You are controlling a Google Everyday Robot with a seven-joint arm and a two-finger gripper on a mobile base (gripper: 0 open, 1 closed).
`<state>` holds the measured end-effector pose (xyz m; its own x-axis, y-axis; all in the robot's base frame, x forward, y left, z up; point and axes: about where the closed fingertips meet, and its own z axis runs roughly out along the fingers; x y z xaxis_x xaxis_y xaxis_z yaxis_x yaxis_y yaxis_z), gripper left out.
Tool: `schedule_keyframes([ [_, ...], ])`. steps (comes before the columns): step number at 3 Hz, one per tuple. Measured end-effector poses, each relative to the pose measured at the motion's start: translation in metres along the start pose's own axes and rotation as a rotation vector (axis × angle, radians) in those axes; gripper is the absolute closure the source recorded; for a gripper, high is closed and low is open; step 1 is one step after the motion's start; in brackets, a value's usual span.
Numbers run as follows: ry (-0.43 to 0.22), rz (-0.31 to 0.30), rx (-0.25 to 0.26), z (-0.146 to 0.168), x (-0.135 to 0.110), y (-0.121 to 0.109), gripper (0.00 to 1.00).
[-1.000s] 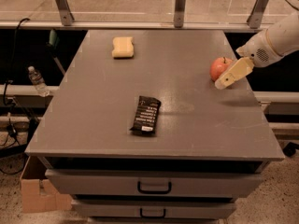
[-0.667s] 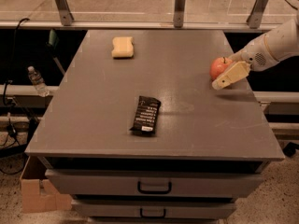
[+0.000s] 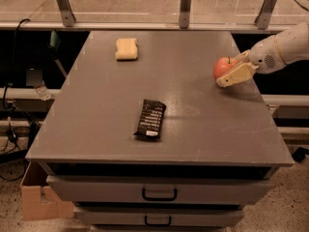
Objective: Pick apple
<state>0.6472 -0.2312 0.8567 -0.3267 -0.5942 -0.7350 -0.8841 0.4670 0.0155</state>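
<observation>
The grasp step is judged in hand: the pincer (image 3: 231, 75) is set against the apple (image 3: 222, 65) at the bench's (image 3: 193, 134) right edge, it is closing, and a firm grip is needed before lifting.

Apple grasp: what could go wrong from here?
1. The apple is round and sits near the right edge of the table. A nudge from the gripper, right against it, might roll it off.
2. The gripper looks low over the tabletop, so it may scrape the surface.
</observation>
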Motion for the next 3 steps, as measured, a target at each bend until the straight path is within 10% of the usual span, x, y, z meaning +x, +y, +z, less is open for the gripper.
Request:
schedule_keyframes([
  [2,-0.292,-0.136,-0.244,-0.028,-0.086,0.073,1.0],
  [3,-0.327,-0.14,-0.272,-0.028,-0.097,0.081,1.0],
])
